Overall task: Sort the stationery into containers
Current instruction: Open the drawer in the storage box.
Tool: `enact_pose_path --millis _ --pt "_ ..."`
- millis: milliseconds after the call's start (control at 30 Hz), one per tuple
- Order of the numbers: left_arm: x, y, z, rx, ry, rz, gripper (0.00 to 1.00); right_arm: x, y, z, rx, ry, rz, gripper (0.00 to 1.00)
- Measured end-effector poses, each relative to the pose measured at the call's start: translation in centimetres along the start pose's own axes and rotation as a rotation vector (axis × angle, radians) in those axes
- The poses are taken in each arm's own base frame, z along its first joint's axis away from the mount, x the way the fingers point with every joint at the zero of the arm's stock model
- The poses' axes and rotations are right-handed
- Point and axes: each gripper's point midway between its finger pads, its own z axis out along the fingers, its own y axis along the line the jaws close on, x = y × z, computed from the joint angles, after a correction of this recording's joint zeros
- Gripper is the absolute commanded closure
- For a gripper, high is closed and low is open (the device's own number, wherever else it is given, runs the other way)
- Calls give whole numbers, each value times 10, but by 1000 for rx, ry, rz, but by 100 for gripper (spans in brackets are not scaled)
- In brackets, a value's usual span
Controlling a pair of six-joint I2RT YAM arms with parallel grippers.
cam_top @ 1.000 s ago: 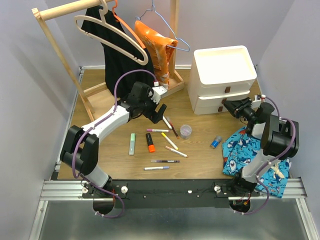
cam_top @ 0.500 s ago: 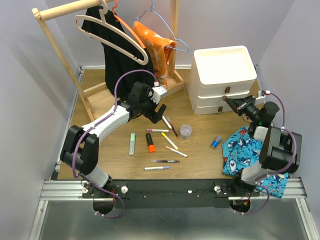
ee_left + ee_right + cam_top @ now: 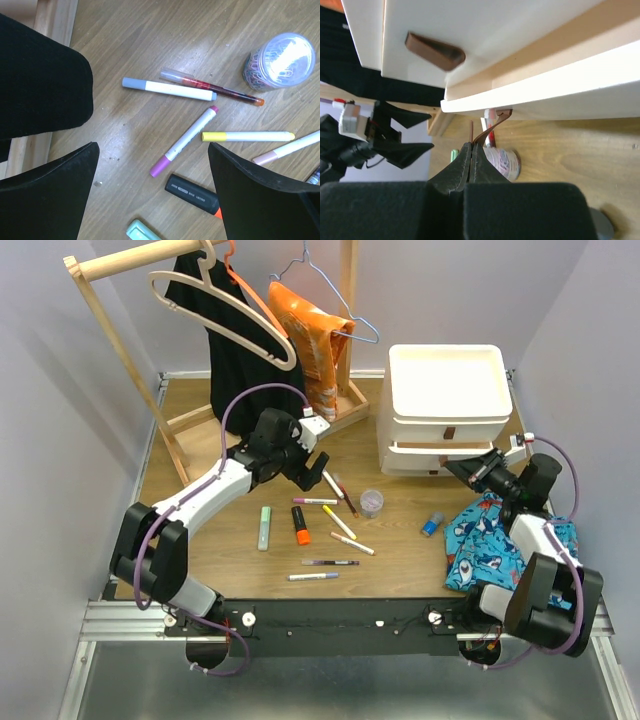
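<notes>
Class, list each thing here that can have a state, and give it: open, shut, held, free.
Left gripper: fingers open, empty.
Right gripper: fingers shut on pull tab.
Middle drawer: partly pulled out.
Upper drawer: shut.
Clear pot: upright, lid on.
Orange highlighter: lying free.

Black garment [image 3: 240, 360] and orange garment [image 3: 318, 340] hang on wooden rack [image 3: 130, 257]; shark-print cloth [image 3: 480, 545] lies crumpled.

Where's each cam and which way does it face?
Top external: above, behind the bases, looking down at the table; both arms show.
Left wrist: on the left gripper, facing down at pens and clear pot; both fingers show.
Right wrist: on the right gripper, facing the drawer unit; fingers pinch its pull tab.
Shared: clear pot, all three.
</notes>
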Motion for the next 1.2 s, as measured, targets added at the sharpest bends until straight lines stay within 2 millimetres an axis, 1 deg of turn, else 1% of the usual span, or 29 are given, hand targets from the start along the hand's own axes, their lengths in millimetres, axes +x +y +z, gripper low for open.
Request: enact_pose_path --millis 100,167,367,567,700,900,1200 --pt "3 -2 -4 0 -1 1 1 14 1 -8 10 29 -31 99" --pt "5 -3 -5 -1 -2 1 1 17 2 -12 13 38 -55 99" --pt "6 -4 -10 -2 -9 4 1 33 -2 -18 30 105 -102 99" --pt "7 -5 -10 -2 -7 3 1 42 5 -27 18 156 -172 99" --pt "7 -5 -10 -2 -7 3 1 47 5 -31 23 185 -203 99" --pt "7 -5 -10 -2 -9 3 1 57 5 -37 37 231 -211 99" --pt "4 -5 -14 -5 -25 9 1 62 1 -45 114 282 -180 99"
